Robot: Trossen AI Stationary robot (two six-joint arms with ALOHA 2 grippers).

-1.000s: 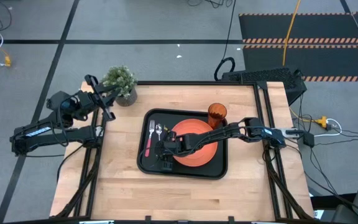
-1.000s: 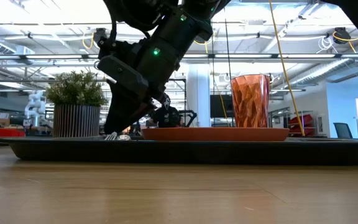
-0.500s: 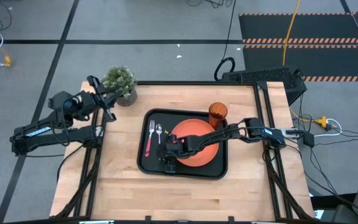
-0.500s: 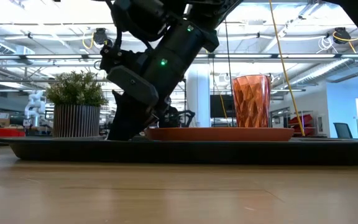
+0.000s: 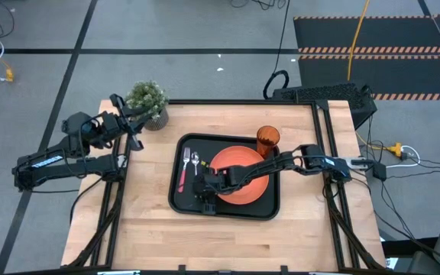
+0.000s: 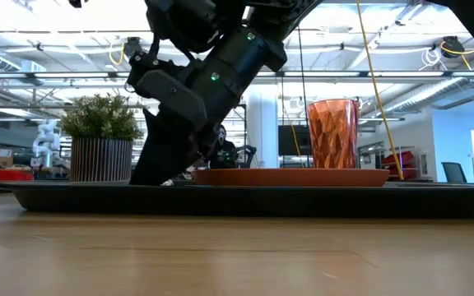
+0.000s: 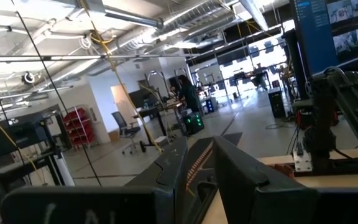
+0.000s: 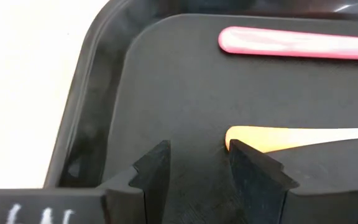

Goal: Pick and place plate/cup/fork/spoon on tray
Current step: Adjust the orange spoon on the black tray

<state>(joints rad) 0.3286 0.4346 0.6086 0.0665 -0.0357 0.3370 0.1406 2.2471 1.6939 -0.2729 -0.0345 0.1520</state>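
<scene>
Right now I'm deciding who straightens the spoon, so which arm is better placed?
Right. Its gripper is already down on the tray, fingers open beside the spoon handle. The left gripper waits high over the table's far left corner.

Open-plan robotics lab, exposed ceiling ducts (image 6: 48, 57).

A potted green plant (image 5: 147, 101) in a ribbed grey pot stands near the far left corner of the pale wooden worktop (image 5: 151, 221), and in the low view the same plant (image 6: 101, 136) rises at the left against a bright hall of ceiling pipes and lights. On the grey floor beyond the worktop lie dark mats edged with orange-and-white striped tape (image 5: 373, 52), a yellow cable (image 5: 355, 38) running across them. Past the worktop, the left wrist view shows a red rolling cabinet (image 7: 74, 126), an office chair (image 7: 122, 127) and a monitor (image 7: 335, 28).
</scene>
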